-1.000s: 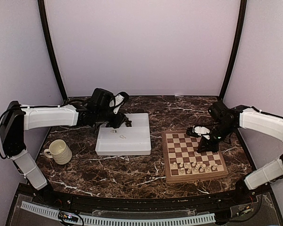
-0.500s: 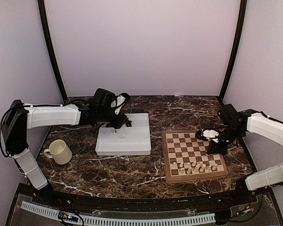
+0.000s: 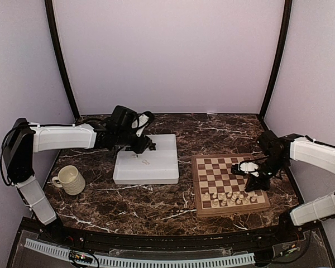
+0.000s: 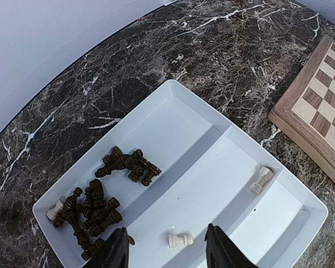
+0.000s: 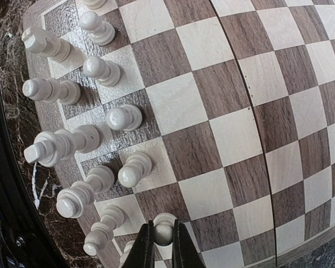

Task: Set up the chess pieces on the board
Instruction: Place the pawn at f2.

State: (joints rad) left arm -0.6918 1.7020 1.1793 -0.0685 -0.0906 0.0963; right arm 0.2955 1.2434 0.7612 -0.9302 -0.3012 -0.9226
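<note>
The board lies on the right of the table, with cream chess pieces standing in its near two rows. My right gripper is shut on the head of an upright cream pawn, which hangs over a square beside those rows. My left gripper hangs open above the white tray. A cream pawn lies on its side below the gap between the fingers. Dark brown pieces are heaped in the tray's far compartment. Another cream piece lies near the tray's right rim.
A cream ribbed mug stands at the left of the marble table. The tray sits mid-table, left of the board. One cream piece lies among the dark heap. The table's black edge runs close to the board's piece rows.
My right gripper has swung right and then nearer, carrying the pawn toward the board's near right squares. The left arm has shifted only slightly over the tray.
</note>
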